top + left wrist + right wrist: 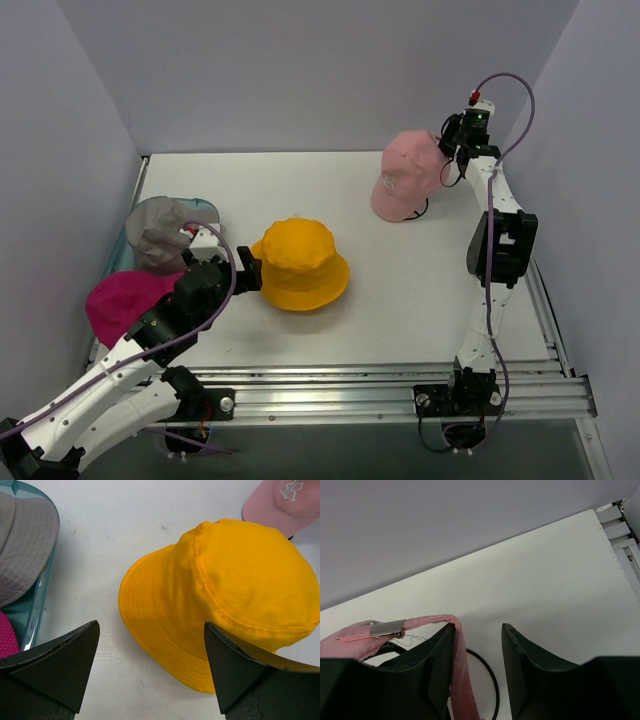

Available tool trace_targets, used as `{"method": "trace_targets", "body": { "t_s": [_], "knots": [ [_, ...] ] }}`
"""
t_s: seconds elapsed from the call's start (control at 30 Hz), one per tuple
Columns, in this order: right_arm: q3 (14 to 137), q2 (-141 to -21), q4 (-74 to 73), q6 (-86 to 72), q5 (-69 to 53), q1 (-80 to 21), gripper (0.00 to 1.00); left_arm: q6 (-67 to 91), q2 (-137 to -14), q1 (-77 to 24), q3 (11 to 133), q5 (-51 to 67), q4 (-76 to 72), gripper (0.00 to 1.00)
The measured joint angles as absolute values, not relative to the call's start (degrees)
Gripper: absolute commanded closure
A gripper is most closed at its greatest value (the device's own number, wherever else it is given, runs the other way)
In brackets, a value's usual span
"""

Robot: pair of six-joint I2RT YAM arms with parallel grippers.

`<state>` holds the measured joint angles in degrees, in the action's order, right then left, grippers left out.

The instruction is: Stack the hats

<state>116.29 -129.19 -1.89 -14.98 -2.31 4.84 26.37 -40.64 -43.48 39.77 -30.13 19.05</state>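
The yellow bucket hat (300, 262) lies mid-table. My left gripper (245, 270) is open just left of it; in the left wrist view (150, 627) the hat's brim (165, 630) lies between the spread jaws, close to the right finger. The light pink cap (408, 175) sits at the back right. My right gripper (448, 150) is at its rear, jaws apart; the cap's strap (435, 622) drapes over the left finger (437, 665). The grey bucket hat (160, 232) and the magenta cap (125, 300) lie at the left.
A translucent teal tray (205, 207) holds the grey hat; its rim shows in the left wrist view (42, 595). A black ring (492, 680) lies under the pink cap. Walls stand close on the left, back and right. A metal rail (400, 385) runs along the near edge.
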Motion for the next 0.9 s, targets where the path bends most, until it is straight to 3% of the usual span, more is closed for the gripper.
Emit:
{"method": "trace_targets", "body": {
  "t_s": [0.9],
  "knots": [
    [115.5, -129.3, -2.8, -17.7, 4.2, 5.3, 0.62, 26.4, -40.5, -43.5, 39.8, -30.2, 19.1, 0.06]
  ]
}}
